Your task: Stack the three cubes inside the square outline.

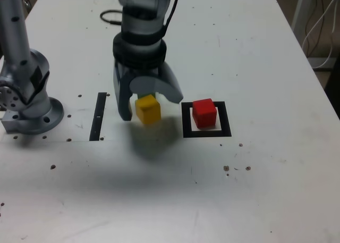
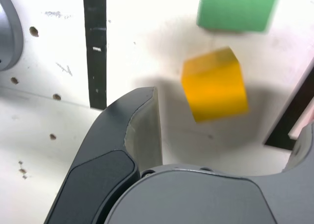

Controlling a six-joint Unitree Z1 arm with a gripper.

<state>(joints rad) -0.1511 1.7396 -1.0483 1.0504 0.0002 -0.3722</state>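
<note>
Cubes sit apart: the small matte yellow cube (image 1: 148, 109) lies between the spread jaws of the claw (image 1: 151, 100), untouched, ready for gripping. Beside the claw, the red cube (image 1: 204, 113) already occupies the thick black square outline (image 1: 207, 133) as base; the green cube (image 2: 237, 8) waits just beyond.

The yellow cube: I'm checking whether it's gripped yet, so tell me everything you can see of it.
The yellow cube is a small matte solid-colour block with slightly rounded edges, looking like painted wood or plastic. It sits between the open fingers of the gripper, turned a little askew; neither view shows a finger pressing it. It rests on the white table. In the exterior view it lies left of the square outline; the wrist view shows the green cube just beyond it.
</note>
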